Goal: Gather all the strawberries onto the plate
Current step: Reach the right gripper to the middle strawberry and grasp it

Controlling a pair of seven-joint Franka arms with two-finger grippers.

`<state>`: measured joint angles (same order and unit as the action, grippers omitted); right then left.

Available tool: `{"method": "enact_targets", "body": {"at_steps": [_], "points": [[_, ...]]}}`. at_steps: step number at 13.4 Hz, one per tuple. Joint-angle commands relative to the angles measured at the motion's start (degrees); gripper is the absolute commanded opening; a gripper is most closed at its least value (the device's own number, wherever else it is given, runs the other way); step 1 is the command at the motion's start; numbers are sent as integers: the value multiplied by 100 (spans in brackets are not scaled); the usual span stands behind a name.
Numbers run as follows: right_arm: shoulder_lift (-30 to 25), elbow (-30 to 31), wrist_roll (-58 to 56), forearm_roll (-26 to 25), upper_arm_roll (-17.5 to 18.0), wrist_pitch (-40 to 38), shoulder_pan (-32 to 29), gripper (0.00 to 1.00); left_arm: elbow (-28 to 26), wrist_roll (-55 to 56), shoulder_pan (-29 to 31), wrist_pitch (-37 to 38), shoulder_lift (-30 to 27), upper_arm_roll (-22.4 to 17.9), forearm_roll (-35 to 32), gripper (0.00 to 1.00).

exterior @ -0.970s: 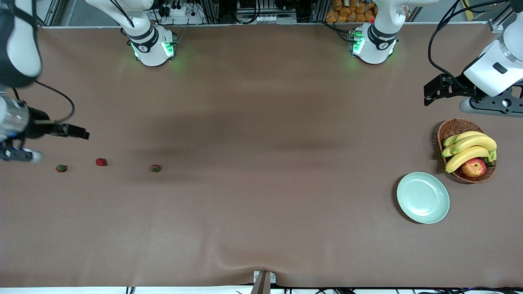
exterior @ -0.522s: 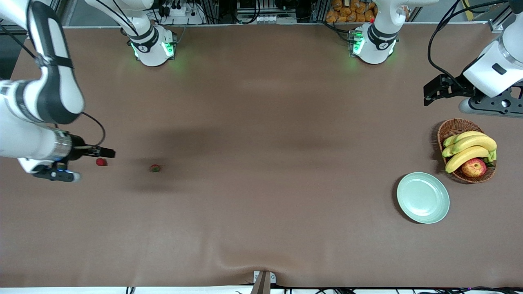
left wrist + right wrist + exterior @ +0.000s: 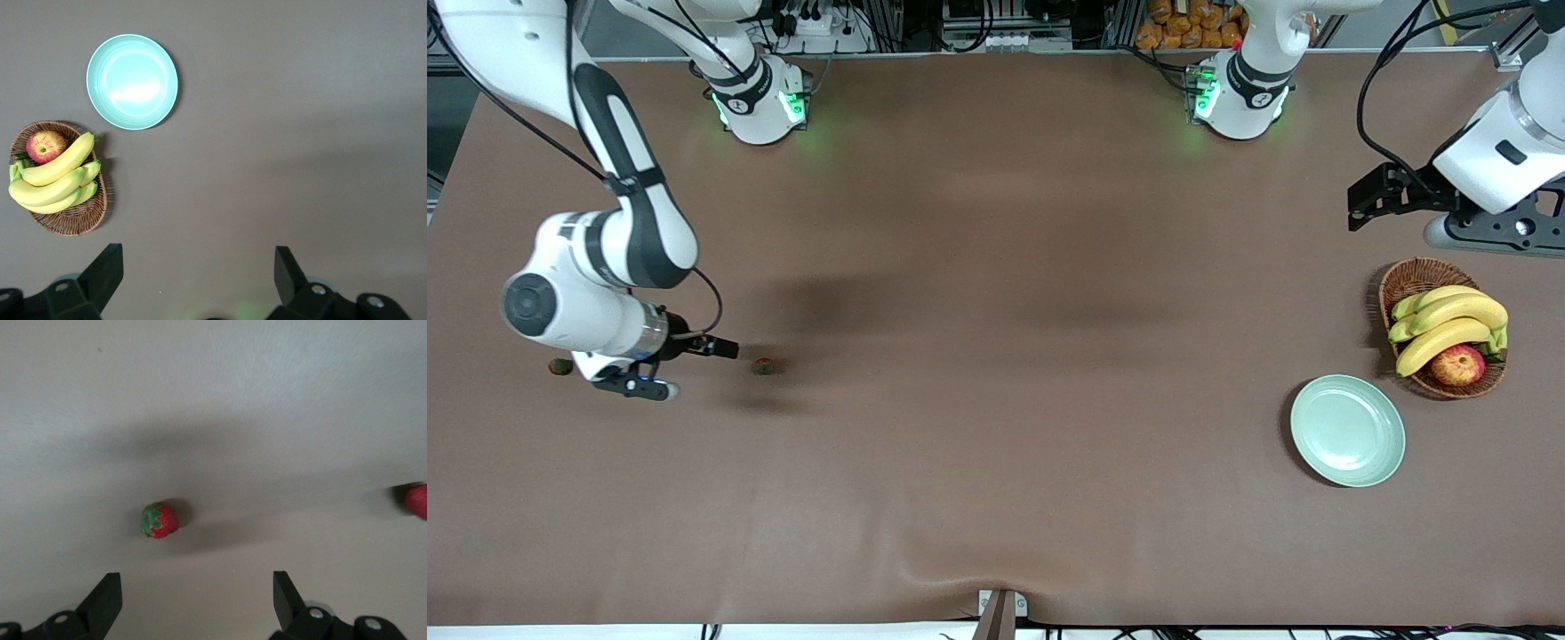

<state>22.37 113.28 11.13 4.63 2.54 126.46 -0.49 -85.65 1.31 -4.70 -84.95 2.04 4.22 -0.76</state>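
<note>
Two strawberries show in the front view: one [image 3: 764, 365] just beside my right gripper [image 3: 725, 348], one [image 3: 560, 365] in full view beside the right arm at that arm's end of the table. The third is hidden under the arm. In the right wrist view a strawberry [image 3: 159, 520] with a green cap lies ahead of the open, empty right gripper [image 3: 195, 600], and another strawberry [image 3: 417, 501] sits at the frame's edge. The mint-green plate [image 3: 1347, 430] lies at the left arm's end; it also shows in the left wrist view [image 3: 132, 81]. My left gripper [image 3: 1360, 206] waits open and empty [image 3: 197, 273] above the table near the basket.
A wicker basket [image 3: 1414, 276] with bananas [image 3: 1449, 322] and a red-yellow apple [image 3: 1458, 364] stands beside the plate, farther from the front camera. It also shows in the left wrist view [image 3: 73, 220]. The brown table cover has a ripple [image 3: 996, 556] at its near edge.
My right arm has swung in from its end of the table along the row of strawberries. It now covers the middle strawberry, and the end one shows again. The left arm has not moved.
</note>
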Motion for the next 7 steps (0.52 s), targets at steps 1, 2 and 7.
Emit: {"method": "enact_targets", "body": {"at_steps": [1, 2, 7], "points": [[161, 18, 459, 108, -26, 150, 233, 100, 22, 44, -22, 75, -1, -27, 76, 100], [214, 27, 573, 108, -26, 220, 364, 100, 22, 36, -22, 75, -1, -27, 76, 100], [583, 1, 715, 12, -44, 984, 524, 93, 22, 18, -5, 75, -1, -27, 76, 100]]}}
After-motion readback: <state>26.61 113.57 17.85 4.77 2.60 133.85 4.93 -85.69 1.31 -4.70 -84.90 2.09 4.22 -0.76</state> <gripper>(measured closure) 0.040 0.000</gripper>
